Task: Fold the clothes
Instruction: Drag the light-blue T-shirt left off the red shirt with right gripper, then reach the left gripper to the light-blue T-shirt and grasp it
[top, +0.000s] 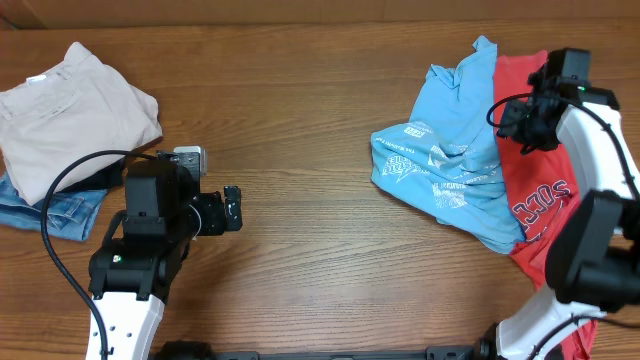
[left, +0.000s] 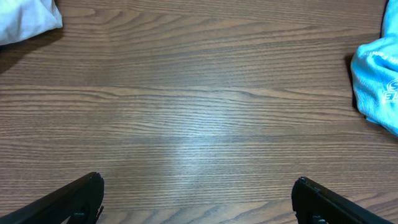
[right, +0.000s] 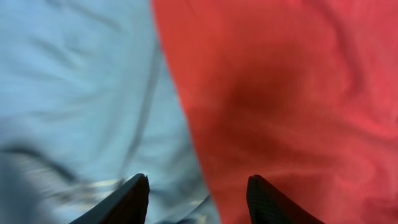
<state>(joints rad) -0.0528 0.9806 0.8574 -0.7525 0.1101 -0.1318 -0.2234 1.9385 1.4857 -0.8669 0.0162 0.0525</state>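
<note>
A crumpled light blue T-shirt (top: 450, 165) with white print lies at the right of the table, overlapping a red T-shirt (top: 535, 190) beside it. My right gripper (top: 522, 122) is open and hovers low over the seam where the blue shirt (right: 74, 93) meets the red shirt (right: 298, 87), holding nothing. My left gripper (top: 232, 208) is open and empty over bare wood (left: 199, 124) at the left centre; the blue shirt's edge (left: 379, 81) shows at the far right of its wrist view.
A folded beige garment (top: 70, 115) sits on folded jeans (top: 55, 212) at the far left; its corner shows in the left wrist view (left: 25, 18). Bare wooden table (top: 320, 110) lies between the two piles.
</note>
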